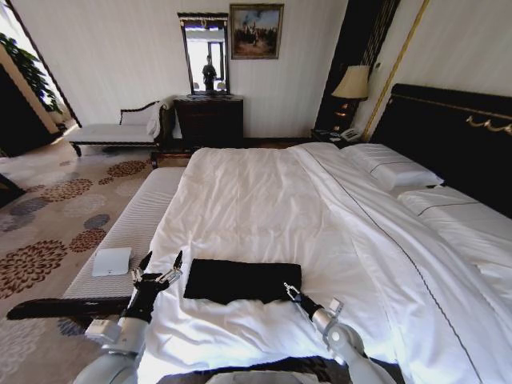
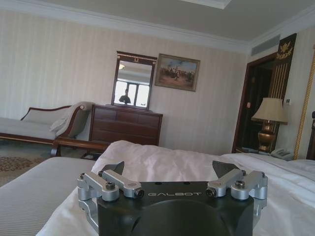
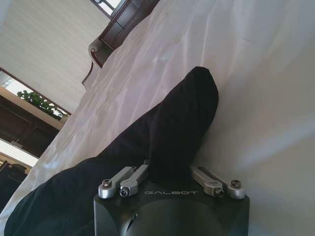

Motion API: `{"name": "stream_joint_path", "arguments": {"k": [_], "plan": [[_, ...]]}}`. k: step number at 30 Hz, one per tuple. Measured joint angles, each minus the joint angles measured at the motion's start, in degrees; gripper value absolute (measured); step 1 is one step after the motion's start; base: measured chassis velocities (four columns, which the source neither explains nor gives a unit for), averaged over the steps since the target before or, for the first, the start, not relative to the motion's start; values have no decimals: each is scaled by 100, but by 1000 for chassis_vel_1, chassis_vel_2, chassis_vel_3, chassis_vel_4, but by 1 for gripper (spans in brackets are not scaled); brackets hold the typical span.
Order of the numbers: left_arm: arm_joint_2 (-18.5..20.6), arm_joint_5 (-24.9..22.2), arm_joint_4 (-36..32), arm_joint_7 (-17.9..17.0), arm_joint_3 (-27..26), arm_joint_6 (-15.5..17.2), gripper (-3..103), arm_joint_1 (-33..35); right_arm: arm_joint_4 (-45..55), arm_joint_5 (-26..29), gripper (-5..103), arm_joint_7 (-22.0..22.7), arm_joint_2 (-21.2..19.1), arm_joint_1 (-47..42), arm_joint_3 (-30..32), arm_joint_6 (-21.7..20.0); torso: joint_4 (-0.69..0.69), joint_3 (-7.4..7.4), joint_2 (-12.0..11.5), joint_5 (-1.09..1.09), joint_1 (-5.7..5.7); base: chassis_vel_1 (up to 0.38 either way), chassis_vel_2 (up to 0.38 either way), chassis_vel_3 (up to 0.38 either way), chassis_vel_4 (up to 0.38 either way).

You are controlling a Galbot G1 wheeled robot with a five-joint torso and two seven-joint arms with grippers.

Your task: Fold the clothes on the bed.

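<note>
The room is a hotel-style bedroom with striped pale walls, a dark dresser (image 1: 209, 120) under a mirror (image 1: 204, 54), a framed painting (image 1: 256, 31) and a lamp (image 1: 352, 86) beside the tall dark headboard. The bed (image 1: 264, 200) with its white duvet takes most of the head view, and a pale bench (image 1: 128, 232) stands along its left side.

The clothes (image 1: 242, 281) lie near the foot end of the bed, close in front of the robot. The shirt appears as a flat black rectangle, already folded into a compact strip, and no print is visible on it. Its long axis runs from left to right across the bed, between the two grippers.

The right gripper (image 1: 290, 291) is at the right end of this strip, at its near corner. In the right wrist view the fingers are nearly closed, and the rounded black fold (image 3: 182, 123) sits directly ahead between them, so this arm is the nearer one. It is not certain whether the fingertips touch the cloth.

The left gripper (image 1: 157, 270) stands just beside the left end, lifted a little above the duvet, with its fingers wide apart and holding nothing. The shirt lies to its right.
</note>
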Motion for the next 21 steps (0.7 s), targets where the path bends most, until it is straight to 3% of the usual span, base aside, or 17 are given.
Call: {"name": "stream_joint_path", "arguments": {"k": [2, 5, 14, 21], "plan": [[0, 0, 0, 0, 0, 0, 100, 0, 8, -11, 10, -1, 0, -23, 20, 29, 0, 0, 0, 1, 0, 0, 0, 0, 0], [0, 0, 0, 0, 0, 0, 100, 0, 8, -16, 7, 0, 8, -19, 42, 46, 0, 0, 0, 0, 0, 0, 0, 0, 0], [0, 0, 0, 0, 0, -1, 100, 0, 192, -151, 7, 61, 25, 19, 200, 120, 0, 0, 0, 0, 0, 0, 0, 0, 0], [0, 0, 0, 1, 0, -1, 100, 0, 462, -309, 7, 93, -206, -98, 528, 194, -1, 0, 0, 0, 0, 0, 0, 0, 0]]}}
